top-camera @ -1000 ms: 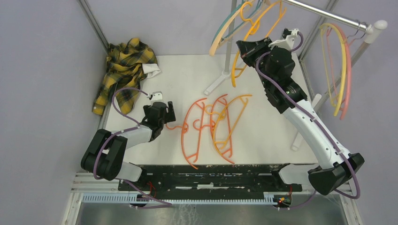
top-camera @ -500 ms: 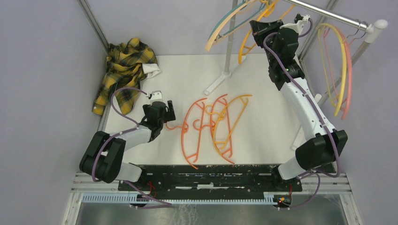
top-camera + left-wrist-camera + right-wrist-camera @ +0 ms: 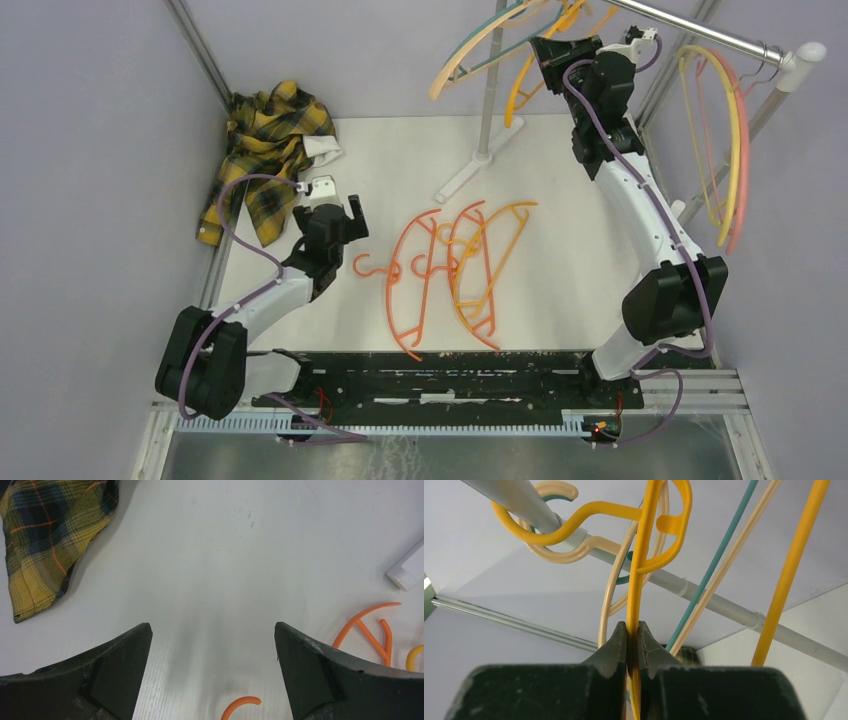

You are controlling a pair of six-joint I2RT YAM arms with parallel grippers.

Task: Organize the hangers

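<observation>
Jaws on raised R arm (image 3: 640,190) pinch yellow hanger (image 3: 638,580) hooked over rail (image 3: 521,497).

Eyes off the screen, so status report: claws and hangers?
Right claw shut on yellow hanger, hook at rail. Left claw open, empty, above table. Orange hangers on table. Peach hanger, teal hanger crowd rail.

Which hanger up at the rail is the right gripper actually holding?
The yellow hanger: the right gripper is shut on its strand, with its hook looped over the rail. The peach hanger and teal hanger pass outside the jaws.
</observation>
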